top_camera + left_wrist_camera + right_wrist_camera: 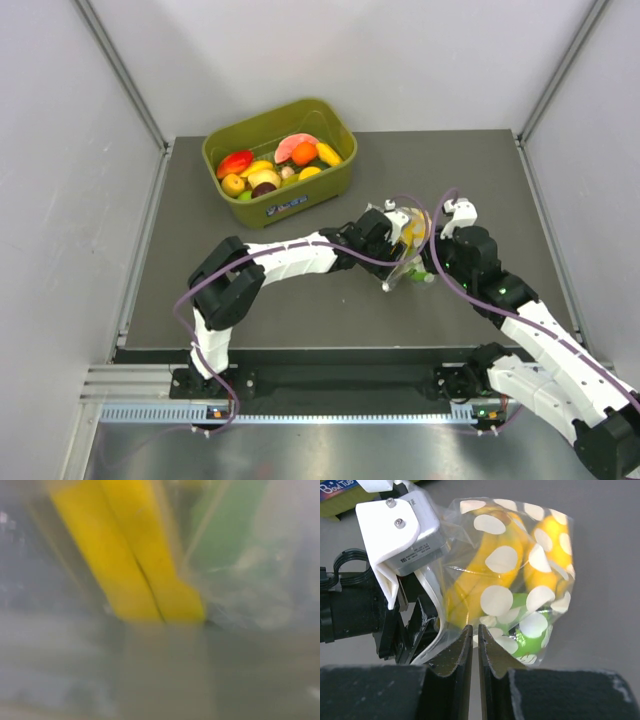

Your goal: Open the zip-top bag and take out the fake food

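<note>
Top external: the zip-top bag point(408, 250) lies on the table, left gripper point(393, 238) in its mouth — already open.
Left wrist: banana bunch point(132, 555) pressed against lens; jaw state hidden.
Right wrist: fingers point(460, 652) shut and empty, short of the bag — next, open, then close.
</note>
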Robot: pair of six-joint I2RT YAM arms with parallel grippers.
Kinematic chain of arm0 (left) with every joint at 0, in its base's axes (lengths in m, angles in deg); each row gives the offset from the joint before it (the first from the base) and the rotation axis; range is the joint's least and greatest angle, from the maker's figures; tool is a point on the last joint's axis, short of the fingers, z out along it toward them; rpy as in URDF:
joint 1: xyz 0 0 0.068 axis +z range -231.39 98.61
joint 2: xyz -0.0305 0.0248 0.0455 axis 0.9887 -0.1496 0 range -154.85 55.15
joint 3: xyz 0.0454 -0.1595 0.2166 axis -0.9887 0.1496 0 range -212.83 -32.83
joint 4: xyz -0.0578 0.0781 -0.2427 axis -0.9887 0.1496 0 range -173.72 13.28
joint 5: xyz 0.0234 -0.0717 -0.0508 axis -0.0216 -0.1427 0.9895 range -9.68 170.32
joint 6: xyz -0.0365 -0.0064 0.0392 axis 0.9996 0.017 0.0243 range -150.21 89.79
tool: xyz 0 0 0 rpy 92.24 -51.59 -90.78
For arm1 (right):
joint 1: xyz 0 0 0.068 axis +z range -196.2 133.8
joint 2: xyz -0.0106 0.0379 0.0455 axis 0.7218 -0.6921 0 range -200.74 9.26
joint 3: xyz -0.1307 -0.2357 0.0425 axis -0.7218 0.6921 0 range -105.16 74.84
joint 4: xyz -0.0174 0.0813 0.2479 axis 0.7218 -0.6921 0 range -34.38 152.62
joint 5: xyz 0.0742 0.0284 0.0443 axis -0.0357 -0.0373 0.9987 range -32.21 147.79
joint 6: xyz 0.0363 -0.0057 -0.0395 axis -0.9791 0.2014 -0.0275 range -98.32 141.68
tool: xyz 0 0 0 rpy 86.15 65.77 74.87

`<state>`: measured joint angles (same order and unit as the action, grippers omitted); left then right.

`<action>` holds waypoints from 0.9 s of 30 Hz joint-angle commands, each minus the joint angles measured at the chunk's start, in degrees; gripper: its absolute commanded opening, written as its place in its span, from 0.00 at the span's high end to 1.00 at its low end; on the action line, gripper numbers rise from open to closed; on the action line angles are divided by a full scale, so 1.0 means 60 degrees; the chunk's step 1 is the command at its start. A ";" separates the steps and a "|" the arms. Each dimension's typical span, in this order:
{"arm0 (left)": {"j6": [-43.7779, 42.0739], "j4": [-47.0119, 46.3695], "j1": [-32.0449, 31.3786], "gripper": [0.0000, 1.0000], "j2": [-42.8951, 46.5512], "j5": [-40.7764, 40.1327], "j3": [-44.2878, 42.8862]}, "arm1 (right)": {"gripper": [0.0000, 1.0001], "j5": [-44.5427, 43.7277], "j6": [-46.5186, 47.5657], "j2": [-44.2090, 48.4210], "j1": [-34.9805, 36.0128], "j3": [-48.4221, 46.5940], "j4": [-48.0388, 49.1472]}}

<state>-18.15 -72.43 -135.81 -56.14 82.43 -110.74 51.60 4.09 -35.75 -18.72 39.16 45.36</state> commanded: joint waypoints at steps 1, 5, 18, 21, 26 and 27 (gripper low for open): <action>-0.0061 0.0140 -0.0086 0.39 -0.0202 -0.0264 -0.0287 | 0.91 -0.0022 0.0104 0.0061 -0.0157 -0.0191 0.0151; -0.0119 0.0301 -0.0130 0.67 -0.0188 -0.0776 -0.0301 | 0.91 0.0007 0.0104 0.0032 -0.0157 -0.0176 0.0195; -0.0163 0.0375 -0.0116 0.42 0.0032 -0.1011 -0.0213 | 0.91 0.0168 0.0118 -0.0466 -0.0230 0.0262 0.0824; -0.0295 -0.0078 -0.0174 0.22 0.0192 -0.1040 0.0006 | 0.91 0.0168 0.0089 -0.0817 -0.0303 0.0424 0.1131; -0.0485 -0.0460 -0.0218 0.05 0.0442 -0.1143 0.0153 | 0.68 0.0168 0.0089 -0.1315 -0.0537 0.0585 0.1556; -0.0500 -0.0620 -0.0218 0.01 0.0442 -0.1128 0.0182 | 0.66 0.0183 0.0089 -0.1446 -0.0567 0.0615 0.1601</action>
<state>-20.16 -71.80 -136.70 -56.47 76.33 -110.41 52.21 4.20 -43.27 -20.64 42.68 50.19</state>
